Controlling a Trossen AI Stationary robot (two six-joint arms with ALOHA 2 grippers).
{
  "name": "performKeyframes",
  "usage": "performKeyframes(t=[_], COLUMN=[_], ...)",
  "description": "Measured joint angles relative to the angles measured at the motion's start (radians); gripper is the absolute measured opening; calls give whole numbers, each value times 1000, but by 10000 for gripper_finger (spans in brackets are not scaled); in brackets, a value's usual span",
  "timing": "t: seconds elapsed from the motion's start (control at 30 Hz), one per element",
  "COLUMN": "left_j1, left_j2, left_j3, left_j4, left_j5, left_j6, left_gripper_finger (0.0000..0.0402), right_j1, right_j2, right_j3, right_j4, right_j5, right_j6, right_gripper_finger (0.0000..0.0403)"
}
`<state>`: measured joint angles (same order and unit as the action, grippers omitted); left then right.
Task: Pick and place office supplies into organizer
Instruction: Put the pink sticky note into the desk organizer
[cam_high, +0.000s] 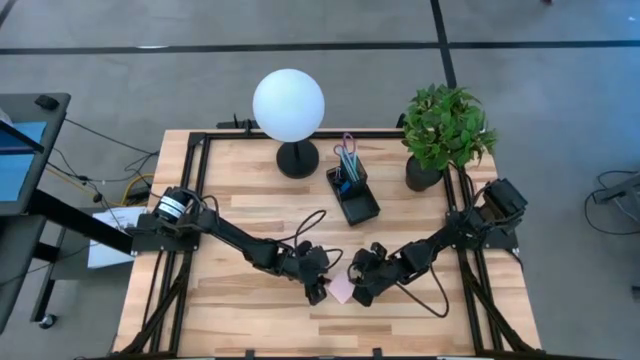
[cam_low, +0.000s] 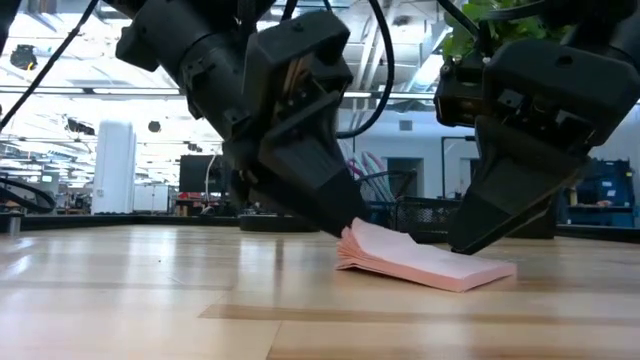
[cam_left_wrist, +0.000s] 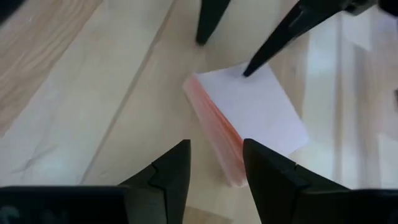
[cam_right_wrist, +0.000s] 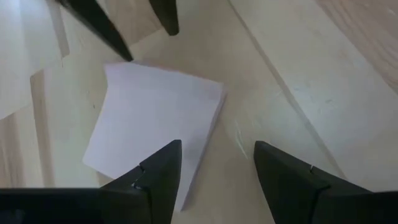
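Note:
A pink sticky-note pad (cam_high: 341, 291) lies near the table's front middle, between my two grippers. In the low view the pad (cam_low: 420, 262) is tilted: its left end is raised and its right end rests on the wood. My left gripper (cam_high: 318, 290) stands open at the pad's left edge, my right gripper (cam_high: 360, 292) open at its right edge. The black organizer (cam_high: 352, 195) stands farther back, with pens and purple-handled scissors (cam_high: 347, 155) sticking up from its cup section. My left gripper meets the pad's raised left edge (cam_low: 350, 238) with one finger (cam_left_wrist: 267, 171), slanting down from the table's left. The other finger stands over bare wood. Whether the tip is on or under that edge, I cannot tell. My right gripper has one finger (cam_right_wrist: 158, 171) on the pad's top sheet near its right end (cam_low: 468, 256), slanting down from the table's right. That end lies on the table. The other finger stands beside the pad over bare wood.
A lamp with a white globe (cam_high: 288, 105) and a black round base (cam_high: 297, 160) stands at the back, left of the organizer. A potted plant (cam_high: 445, 130) is at the back right. Bare wood lies left and right of the grippers.

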<state>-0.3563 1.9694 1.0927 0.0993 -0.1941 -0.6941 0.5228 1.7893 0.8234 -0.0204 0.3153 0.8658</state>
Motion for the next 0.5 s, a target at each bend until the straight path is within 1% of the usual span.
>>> performKeyframes(t=[0.37,0.5], left_j1=[0,0], left_j2=[0,6], left_j3=[0,0], left_j4=[40,52], left_j5=[7,25], left_j6=[-1,-27], left_gripper_finger=[142,142], right_j1=[-1,-1], right_j2=[0,0], right_j3=[0,0], right_j4=[0,0], right_j5=[0,0], right_j6=[0,0], right_gripper_finger=[196,196])
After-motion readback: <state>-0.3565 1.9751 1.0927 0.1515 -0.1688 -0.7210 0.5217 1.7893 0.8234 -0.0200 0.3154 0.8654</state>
